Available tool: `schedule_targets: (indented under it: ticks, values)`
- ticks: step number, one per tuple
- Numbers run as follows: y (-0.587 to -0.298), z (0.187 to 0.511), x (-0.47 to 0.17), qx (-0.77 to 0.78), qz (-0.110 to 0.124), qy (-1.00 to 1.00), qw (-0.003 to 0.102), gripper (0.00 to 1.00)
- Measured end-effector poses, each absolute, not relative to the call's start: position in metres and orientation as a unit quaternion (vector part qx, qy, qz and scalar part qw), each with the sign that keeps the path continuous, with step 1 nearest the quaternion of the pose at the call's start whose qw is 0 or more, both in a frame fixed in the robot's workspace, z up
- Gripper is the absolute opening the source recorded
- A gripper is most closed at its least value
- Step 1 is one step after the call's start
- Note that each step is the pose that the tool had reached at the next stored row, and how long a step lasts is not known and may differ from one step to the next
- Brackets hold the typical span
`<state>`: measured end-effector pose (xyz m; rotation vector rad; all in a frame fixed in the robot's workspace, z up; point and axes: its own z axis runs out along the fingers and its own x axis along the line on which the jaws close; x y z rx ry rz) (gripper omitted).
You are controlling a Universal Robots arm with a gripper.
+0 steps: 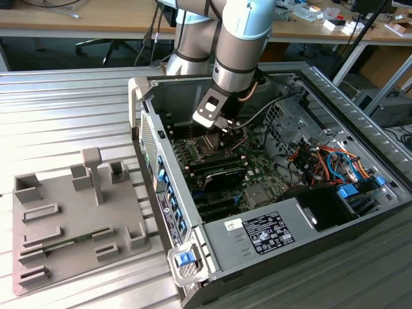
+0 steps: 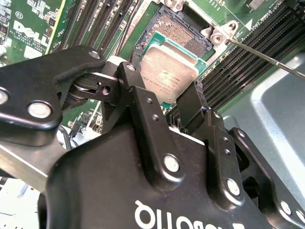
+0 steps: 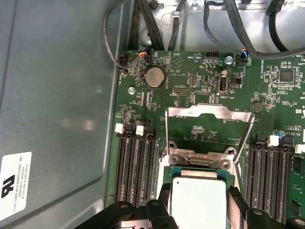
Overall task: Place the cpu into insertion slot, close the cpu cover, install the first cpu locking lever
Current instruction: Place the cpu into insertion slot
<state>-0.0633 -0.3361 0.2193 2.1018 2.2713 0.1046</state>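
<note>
My gripper [image 2: 162, 83] is shut on the cpu [image 2: 171, 67], a thin square chip with a silvery top, its black fingers [image 2: 136, 90] pressing two opposite edges. The chip hangs tilted just over the insertion slot [image 2: 183, 28], whose dark pin field still shows beyond it. In the first wrist view the cpu [image 3: 198, 205] sits between the fingers [image 3: 164, 198] above the insertion slot [image 3: 202, 170]. The cpu cover [image 3: 209, 111], a silvery frame, lies flipped open behind the slot. Thin locking lever rods [image 3: 167, 138] stand raised. In the exterior view the gripper [image 1: 217, 132] reaches into the open computer case.
Black memory slots [image 3: 136, 167] flank the socket on both sides. Cables [image 3: 143, 28] run along the case wall. The case's grey side wall [image 3: 57, 95] is close by. A power supply [image 1: 264, 232] and drive cables [image 1: 322, 161] fill the case; a grey fixture plate [image 1: 71, 212] lies outside it.
</note>
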Motion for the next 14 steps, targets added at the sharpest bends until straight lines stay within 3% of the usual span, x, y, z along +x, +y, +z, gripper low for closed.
schedule_targets:
  ticks: [14]
  values:
    - [-0.3361, 0.2159, -0.0633, 0.679, 0.034, 0.733, 0.023, 0.55]
